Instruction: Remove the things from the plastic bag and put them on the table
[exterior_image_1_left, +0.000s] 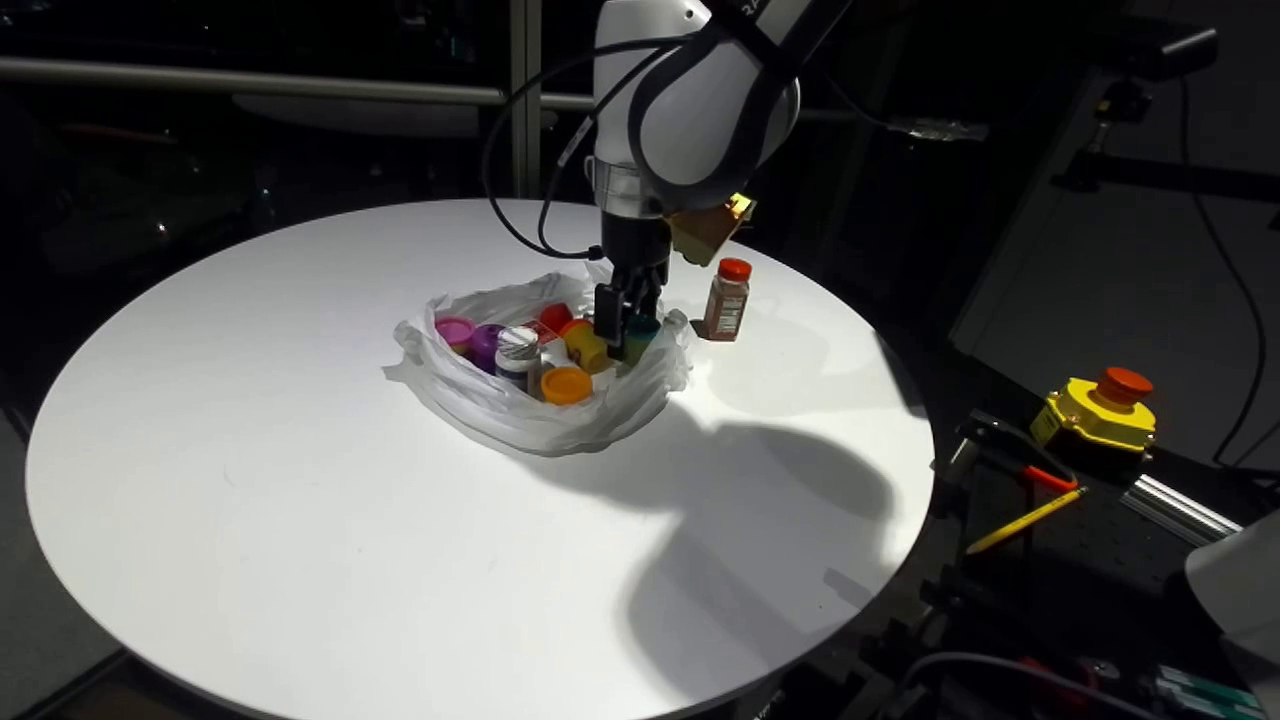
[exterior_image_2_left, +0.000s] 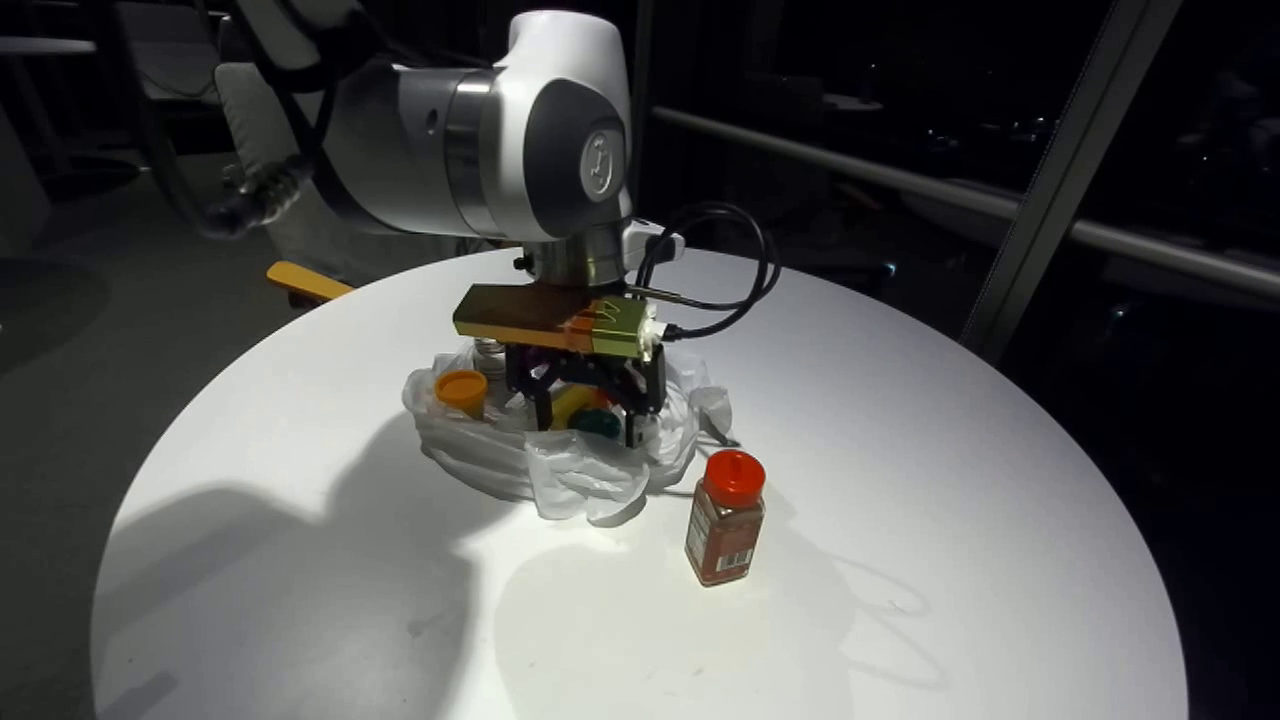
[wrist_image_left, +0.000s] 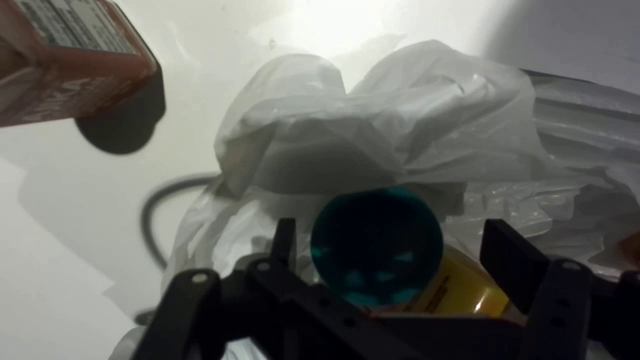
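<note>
Straddling a small round tub w/ teal lid (wrist_image_left: 377, 245), the black two-finger gripper (wrist_image_left: 395, 250) has its fingers spread wide; gaps show on both sides of the lid in the wrist view, so it's got hold of nothing. Fingertips are down in the mouth of the wrinkled, whitish, see-thru plastic bag (exterior_image_1_left: 555, 430), which sits on the large round white table (exterior_image_1_left: 300, 560). That tub is inside the bag, close to its edge; just beside it & partly hidden by it, from the wrist, is a tilted yellow tub (wrist_image_left: 462, 290). Also in the bag, per an exterior view: an upright tub w/ orange lid (exterior_image_1_left: 567, 385), a white bottle w/ white lid (exterior_image_1_left: 518, 358), a round purple item (exterior_image_1_left: 485, 346), a tub w/ pink lid (exterior_image_1_left: 455, 332) & some red pcs (exterior_image_1_left: 554, 318), whose no. & exact shape I can't tell. Outside the bag, upright on the table, near it but apart: a clear squarish jar w/ red lid & reddish-brown contents (exterior_image_2_left: 726, 530), seen in both exterior views. Beyond the table's edge, in an exterior view: a yellow box w/ red button (exterior_image_1_left: 1095, 418) & a yellow pencil-like stick (exterior_image_1_left: 1027, 520).
</note>
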